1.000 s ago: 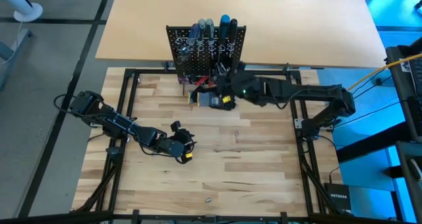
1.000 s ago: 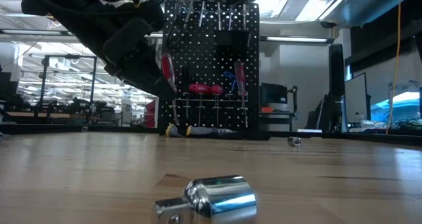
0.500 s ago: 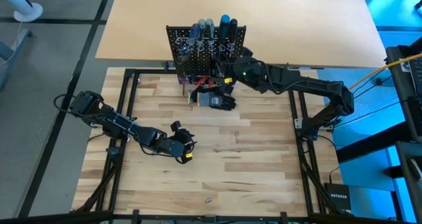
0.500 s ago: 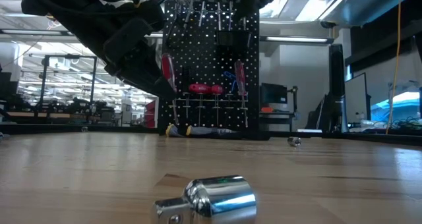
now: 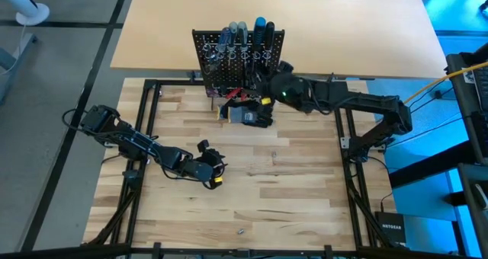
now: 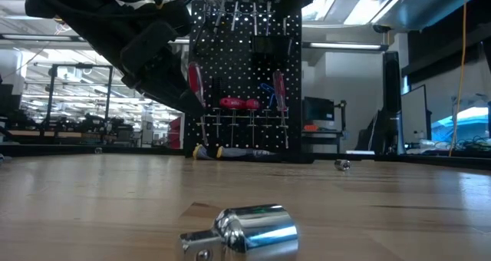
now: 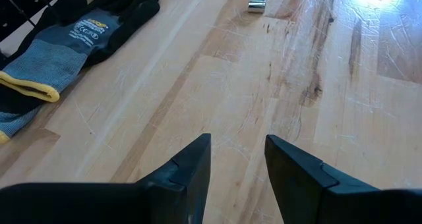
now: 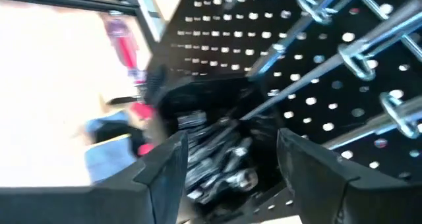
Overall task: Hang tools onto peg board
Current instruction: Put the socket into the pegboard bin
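Your right gripper point(image 5: 263, 82) sits at the peg board point(image 5: 238, 57), which stands upright at about twelve o'clock on the slatted work surface point(image 5: 305, 183); seen through its wrist camera, its two dark fingers point(image 8: 165, 174) stand apart with nothing between them, framing the black box-shaped bin point(image 8: 217, 145) mounted on the panel; silvery metal pieces point(image 8: 221, 161) lie inside that bin, and long screwdriver shafts point(image 8: 316, 69) hang through the pale ring holders beside it; a red-handled screwdriver point(image 8: 125, 43) shows blurred off to one side. From above you see several screwdriver handles point(image 5: 244, 32), black, grey and blue, standing in the top of the board; a dark glove bundle point(image 5: 250, 116) lies on the wood just at six o'clock of the board. Your left gripper point(image 5: 212, 170) waits low over the wood near the table's centre, toward seven o'clock from the board; its fingers point(image 7: 191, 165) are parted and hold nothing; gloves point(image 7: 72, 36) and a small silver socket point(image 7: 256, 4) lie ahead of it. In the low view a shiny silver socket point(image 6: 249, 230) rests on the wood close to the camera.
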`<action>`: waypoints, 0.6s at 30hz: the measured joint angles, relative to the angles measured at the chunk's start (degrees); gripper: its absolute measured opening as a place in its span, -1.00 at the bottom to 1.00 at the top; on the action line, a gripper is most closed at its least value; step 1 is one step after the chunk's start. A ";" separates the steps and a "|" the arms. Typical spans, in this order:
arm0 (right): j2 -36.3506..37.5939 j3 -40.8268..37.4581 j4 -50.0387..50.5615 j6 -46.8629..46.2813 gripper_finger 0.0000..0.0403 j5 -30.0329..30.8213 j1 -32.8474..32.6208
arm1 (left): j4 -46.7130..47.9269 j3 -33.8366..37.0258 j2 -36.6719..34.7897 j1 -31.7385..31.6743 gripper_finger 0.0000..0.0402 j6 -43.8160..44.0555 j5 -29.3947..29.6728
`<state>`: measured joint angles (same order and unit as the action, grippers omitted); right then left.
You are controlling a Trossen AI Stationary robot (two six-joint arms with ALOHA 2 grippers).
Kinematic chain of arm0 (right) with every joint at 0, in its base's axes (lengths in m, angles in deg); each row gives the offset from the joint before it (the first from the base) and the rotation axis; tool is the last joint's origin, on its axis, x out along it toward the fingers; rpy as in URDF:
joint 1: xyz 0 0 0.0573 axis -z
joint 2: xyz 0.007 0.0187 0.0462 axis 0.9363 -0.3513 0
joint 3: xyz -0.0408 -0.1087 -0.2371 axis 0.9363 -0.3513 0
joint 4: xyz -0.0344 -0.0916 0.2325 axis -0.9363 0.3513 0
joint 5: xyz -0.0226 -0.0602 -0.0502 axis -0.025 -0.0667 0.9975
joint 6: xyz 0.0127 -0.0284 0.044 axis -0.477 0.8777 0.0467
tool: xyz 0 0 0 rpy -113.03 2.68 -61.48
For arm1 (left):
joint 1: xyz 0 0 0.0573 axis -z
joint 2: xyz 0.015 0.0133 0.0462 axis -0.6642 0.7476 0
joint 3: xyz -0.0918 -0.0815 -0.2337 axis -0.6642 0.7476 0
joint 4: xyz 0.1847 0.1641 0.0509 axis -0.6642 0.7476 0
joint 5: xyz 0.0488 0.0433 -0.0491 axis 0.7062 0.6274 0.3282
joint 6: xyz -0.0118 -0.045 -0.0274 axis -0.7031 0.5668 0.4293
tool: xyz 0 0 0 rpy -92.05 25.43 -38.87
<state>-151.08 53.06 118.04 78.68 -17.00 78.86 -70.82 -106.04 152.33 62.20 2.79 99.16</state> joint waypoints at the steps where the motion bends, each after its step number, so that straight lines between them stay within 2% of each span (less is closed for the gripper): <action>1: 0.42 0.00 1.49 -1.17 0.14 0.21 -0.88 | 0.03 0.01 0.00 0.00 -0.33 0.00 0.01; 7: 1.66 0.00 10.19 -10.49 0.10 -0.83 -7.82 | 0.20 -0.01 0.00 0.02 -0.33 0.00 0.01; 13: 0.32 0.01 18.48 -20.44 0.09 -8.87 -13.80 | -0.04 0.01 0.00 0.02 -0.33 0.09 0.00; 18: -1.11 -0.02 17.26 -22.06 0.09 -9.91 -17.09 | -0.07 -0.01 0.00 0.00 -0.33 0.54 0.00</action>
<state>-152.19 53.05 135.30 56.62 -26.91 61.76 -70.89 -106.05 152.33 62.20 3.33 99.16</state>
